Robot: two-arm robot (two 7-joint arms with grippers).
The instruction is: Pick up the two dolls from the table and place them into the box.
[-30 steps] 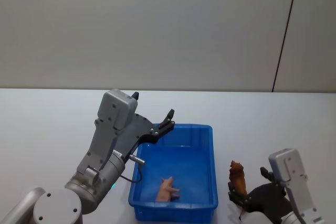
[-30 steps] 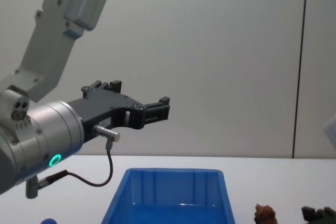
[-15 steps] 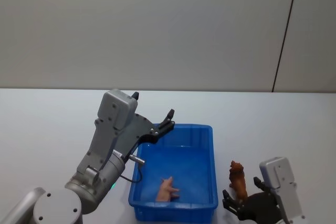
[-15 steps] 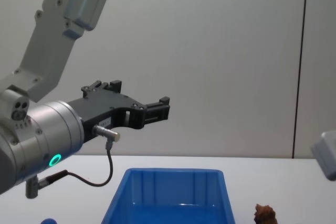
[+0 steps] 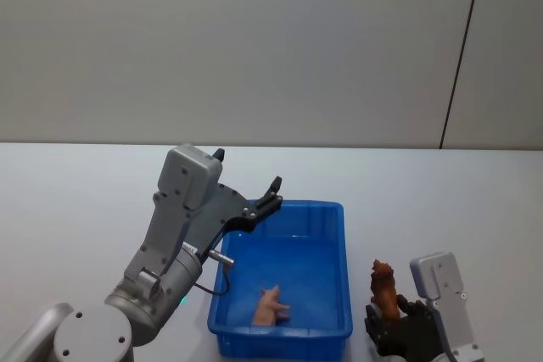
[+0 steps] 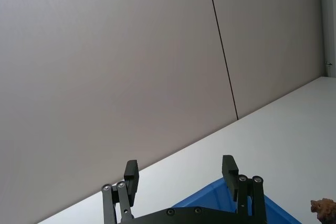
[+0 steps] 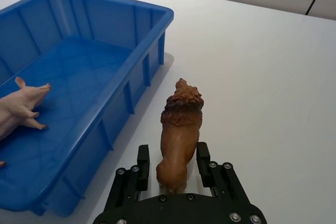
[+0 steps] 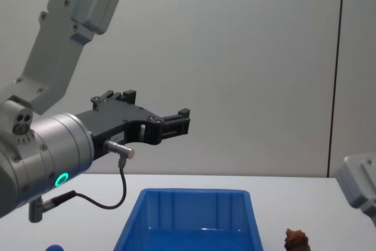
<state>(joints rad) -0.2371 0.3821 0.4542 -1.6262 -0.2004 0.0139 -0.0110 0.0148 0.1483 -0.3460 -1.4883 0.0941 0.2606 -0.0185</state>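
Over the last second the right end effector (image 7: 172,153) has been brought in toward the box (image 5: 343,243). Its wrist housing has been shifted nearer the box's right wall, and it has come into the chest view beside the box. The brown doll (image 5: 383,287) has not been moved: it stands upright on the bench (image 5: 85,192), just beside the right wall of the box, outside it.

In the right wrist view the doll's hind part is seen between the two fingers. A sliver of gap is left on the side toward the box, so the end effector is judged released and not yet clenched. The approach appears finished, and closing on the doll is probably what remains before it can be lifted over the wall.

The pink doll (image 5: 271,304) lies unchanged on the box floor near the front wall. The left end effector (image 6: 180,171) has been kept spread and idle above the box's far left corner.
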